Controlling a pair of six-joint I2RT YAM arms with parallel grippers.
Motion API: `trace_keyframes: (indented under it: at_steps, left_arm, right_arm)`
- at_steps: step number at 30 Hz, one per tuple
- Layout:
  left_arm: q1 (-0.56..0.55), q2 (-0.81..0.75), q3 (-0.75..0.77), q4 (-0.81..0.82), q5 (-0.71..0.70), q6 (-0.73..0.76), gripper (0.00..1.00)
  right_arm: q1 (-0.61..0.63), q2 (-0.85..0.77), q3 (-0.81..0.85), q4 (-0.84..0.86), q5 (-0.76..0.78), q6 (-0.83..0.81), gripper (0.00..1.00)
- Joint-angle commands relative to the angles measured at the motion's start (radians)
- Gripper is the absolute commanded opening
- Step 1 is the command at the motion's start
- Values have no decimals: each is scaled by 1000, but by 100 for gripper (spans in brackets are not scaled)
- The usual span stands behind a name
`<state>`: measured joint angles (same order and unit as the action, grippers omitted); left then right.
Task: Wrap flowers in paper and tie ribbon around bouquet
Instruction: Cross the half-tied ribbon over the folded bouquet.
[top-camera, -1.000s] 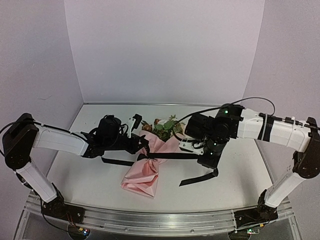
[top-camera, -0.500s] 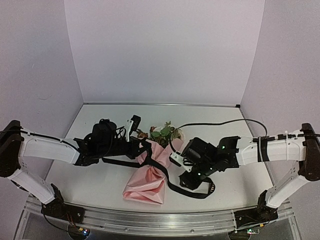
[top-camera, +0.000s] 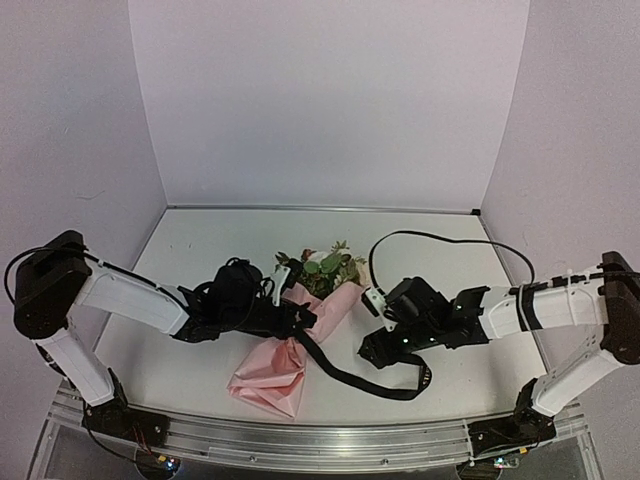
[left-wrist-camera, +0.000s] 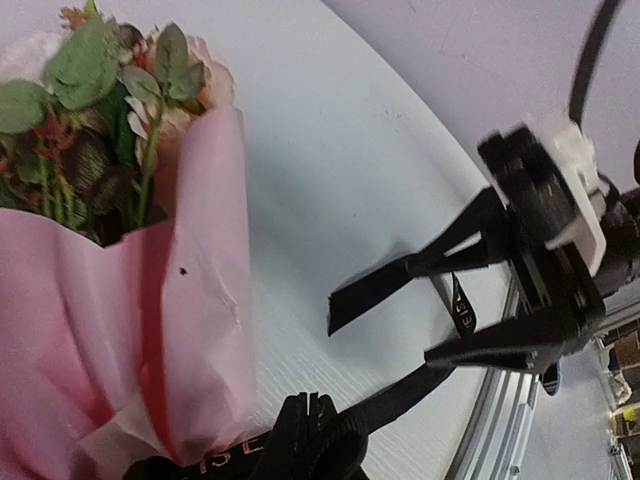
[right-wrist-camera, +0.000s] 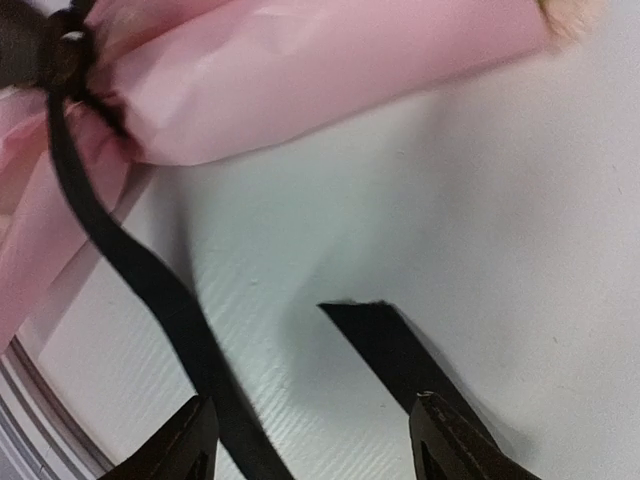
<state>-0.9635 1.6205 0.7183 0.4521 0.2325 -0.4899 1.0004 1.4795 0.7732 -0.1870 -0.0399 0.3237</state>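
Pink wrapping paper is gathered round the flowers as a cone lying on its side at the middle of the white table, with rose heads and leaves toward the back wall and the crumpled tail toward the near edge; the black ribbon cinches the waist of this bouquet and trails off to the right in a slack loop on the table. The left gripper sits at that waist, pressed together, pinching the ribbon by my reading; whether a knot is formed there I cannot tell. The right gripper hangs low over the table just right of the bouquet, jaws spread and holding nothing; one ribbon strand runs past one of its fingers, and the cut end lies between the two.

Risks from here: the loose tail carries no tension, so the cinch may slacken and the soft paper spring open; the ribbon lies flat and floppy, so closing jaws may scrape the table, miss it, or catch the long strand rather than the end; a hard pull by either arm could drag the light bouquet sideways or tear the paper at the waist.
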Motion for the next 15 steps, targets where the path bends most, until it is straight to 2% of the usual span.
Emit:
trace_keyframes:
  at_steps: [1,8,15]
  left_arm:
    - [-35,70,158,74,4,-43,0]
    - [-36,28,191,47,-94,-70,0]
    - [-28,-17,163,-17,-110,-36,0]
  right_arm:
    - [-78,-85,-170,285,-43,116,72]
    - [-64,39,-202,545,-117,15,75]
    - [-40,183,-178,690,-107,-129,78]
